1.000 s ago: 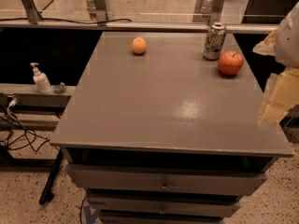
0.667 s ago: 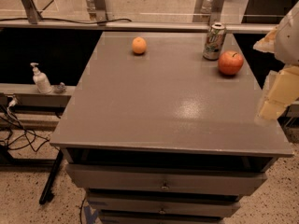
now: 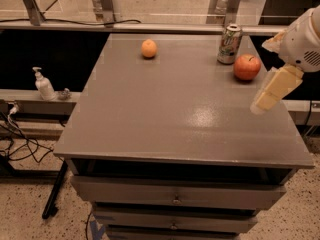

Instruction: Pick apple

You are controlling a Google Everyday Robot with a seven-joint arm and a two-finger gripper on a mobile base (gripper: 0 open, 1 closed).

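Note:
The apple (image 3: 247, 67) is round and red-orange. It sits on the grey table top (image 3: 165, 109) near the far right edge, right beside a drink can (image 3: 229, 44). My gripper (image 3: 272, 90) hangs at the right edge of the view, over the table's right side, in front of and a little to the right of the apple, apart from it. It holds nothing that I can see.
A smaller, paler orange fruit (image 3: 148, 48) lies at the far middle of the table. Drawers (image 3: 175, 199) run below the front edge. A soap dispenser (image 3: 44, 84) stands on a low ledge to the left. Cables lie on the floor at left.
The gripper has drifted slightly left and down, further over the table's right side. The apple, can and orange have not moved.

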